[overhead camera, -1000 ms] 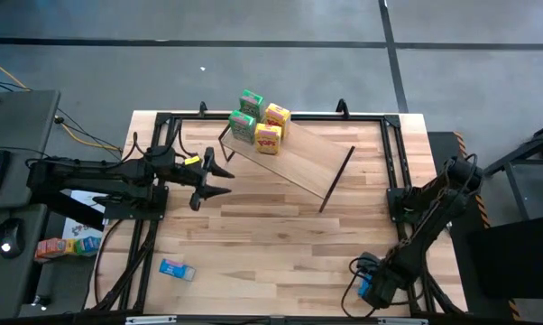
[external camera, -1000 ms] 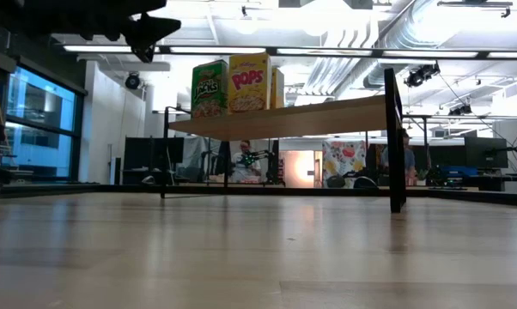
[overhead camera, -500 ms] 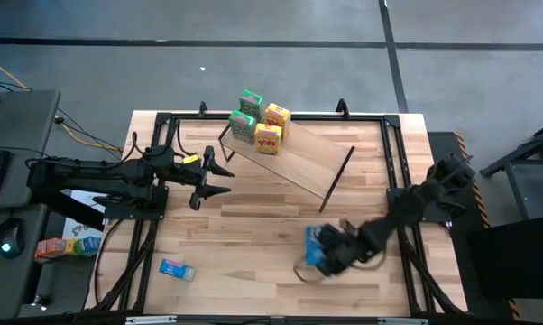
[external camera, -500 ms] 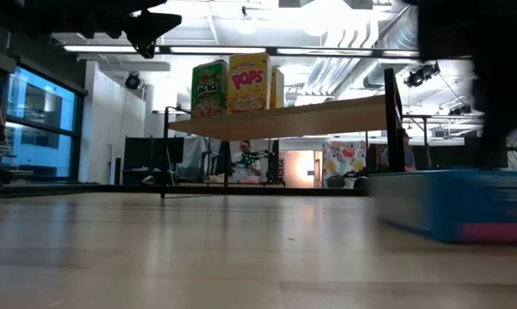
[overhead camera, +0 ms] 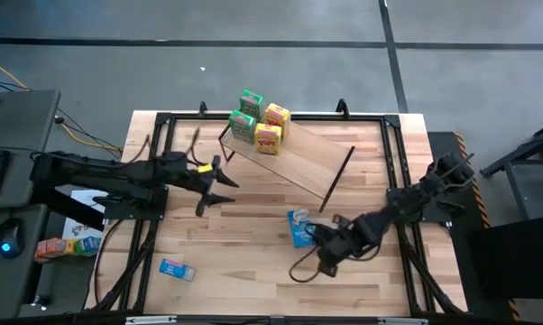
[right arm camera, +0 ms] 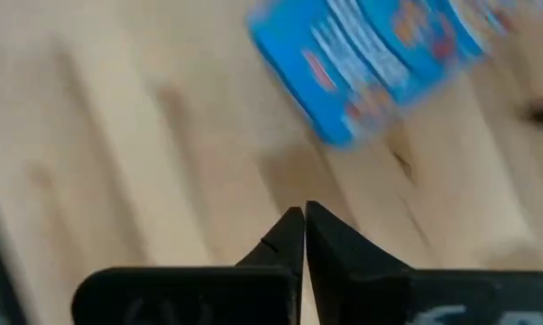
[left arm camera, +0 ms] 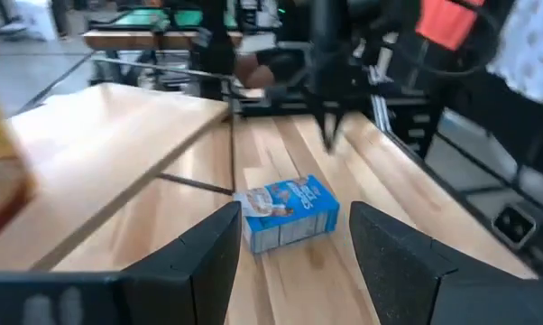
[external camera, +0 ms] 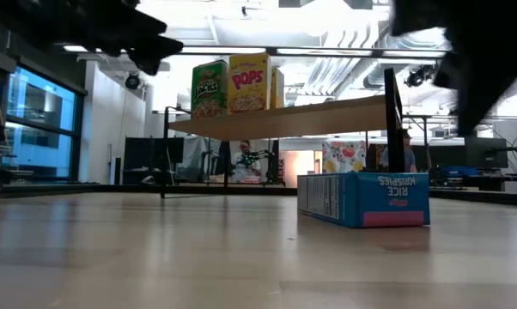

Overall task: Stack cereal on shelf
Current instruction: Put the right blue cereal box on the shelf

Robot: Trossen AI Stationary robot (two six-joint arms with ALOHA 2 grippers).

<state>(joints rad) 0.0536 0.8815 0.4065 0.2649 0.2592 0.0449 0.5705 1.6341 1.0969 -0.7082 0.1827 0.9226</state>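
- right end effector point(overhead camera: 318, 242) hangs over the tabletop point(overhead camera: 253, 262), fingers pressed together on nothing; the blue cereal box point(overhead camera: 299, 227) lies flat just ahead of its tips.
- only the low view reads that box's "rice krispies" side point(external camera: 364, 199).
- left end effector point(overhead camera: 219, 188) hovers partly spread and empty, the shelf point(overhead camera: 308, 162) beyond it with two green and two yellow boxes point(overhead camera: 258, 122) clustered at one end.
- only the high view shows a second blue box point(overhead camera: 176, 268), lower in the picture than the left end effector.

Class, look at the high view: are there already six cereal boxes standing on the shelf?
No. Only four boxes stand on the shelf; two blue boxes lie on the table.
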